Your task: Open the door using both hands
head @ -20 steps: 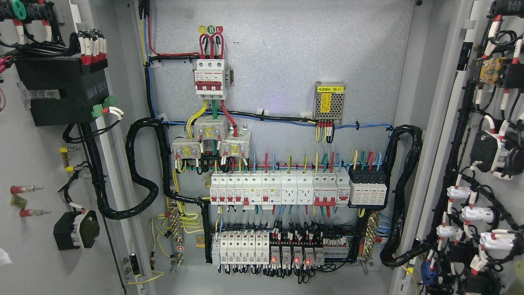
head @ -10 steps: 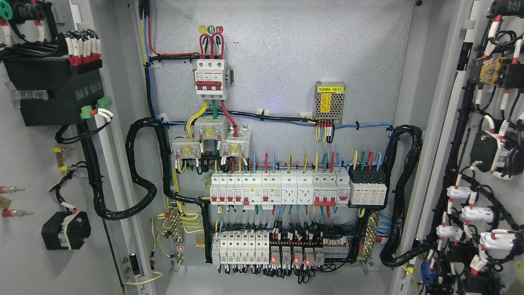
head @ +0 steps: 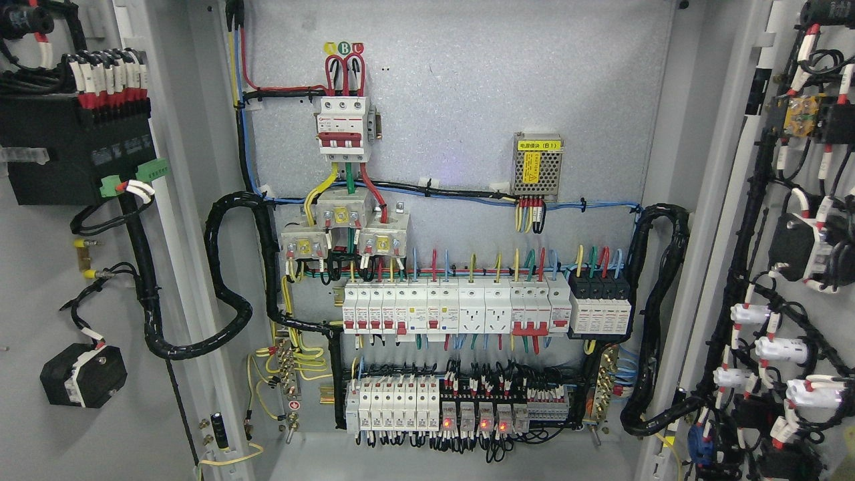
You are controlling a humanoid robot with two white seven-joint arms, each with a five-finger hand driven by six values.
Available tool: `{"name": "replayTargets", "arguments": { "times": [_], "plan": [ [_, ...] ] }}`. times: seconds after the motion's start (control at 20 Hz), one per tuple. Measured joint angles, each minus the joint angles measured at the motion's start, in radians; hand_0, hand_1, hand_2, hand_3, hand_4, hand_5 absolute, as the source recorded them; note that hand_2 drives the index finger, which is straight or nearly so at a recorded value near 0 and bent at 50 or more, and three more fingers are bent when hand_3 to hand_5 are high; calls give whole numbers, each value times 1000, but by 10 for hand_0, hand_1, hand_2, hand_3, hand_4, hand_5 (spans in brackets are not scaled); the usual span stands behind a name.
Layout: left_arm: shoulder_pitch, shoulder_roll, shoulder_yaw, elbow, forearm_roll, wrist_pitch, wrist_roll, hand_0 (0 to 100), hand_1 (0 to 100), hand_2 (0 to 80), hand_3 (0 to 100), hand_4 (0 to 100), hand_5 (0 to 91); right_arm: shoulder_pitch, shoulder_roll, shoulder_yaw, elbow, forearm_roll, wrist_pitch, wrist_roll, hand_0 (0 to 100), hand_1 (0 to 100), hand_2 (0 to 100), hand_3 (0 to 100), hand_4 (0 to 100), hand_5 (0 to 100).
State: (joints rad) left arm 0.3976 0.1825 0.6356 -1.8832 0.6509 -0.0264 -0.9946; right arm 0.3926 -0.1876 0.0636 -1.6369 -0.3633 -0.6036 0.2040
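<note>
Grey metal fills the back of the open cabinet (head: 467, 100), where rows of white switches (head: 454, 310) are fixed. Both grey doors are swung wide: the left door (head: 40, 427) at the left edge, the right door (head: 801, 67) at the right edge. No hand is seen, so its state cannot be told.
</note>
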Motion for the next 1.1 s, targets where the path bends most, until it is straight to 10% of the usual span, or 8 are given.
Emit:
{"name": "replayTargets", "arguments": {
  "times": [1.1],
  "plan": [
    [-151,246,62,331,92,69,-81,292,0,27,28,36,0,34,-75,-55,7,-120,11,35,217,0,0,0,0,0]
  ]
}}
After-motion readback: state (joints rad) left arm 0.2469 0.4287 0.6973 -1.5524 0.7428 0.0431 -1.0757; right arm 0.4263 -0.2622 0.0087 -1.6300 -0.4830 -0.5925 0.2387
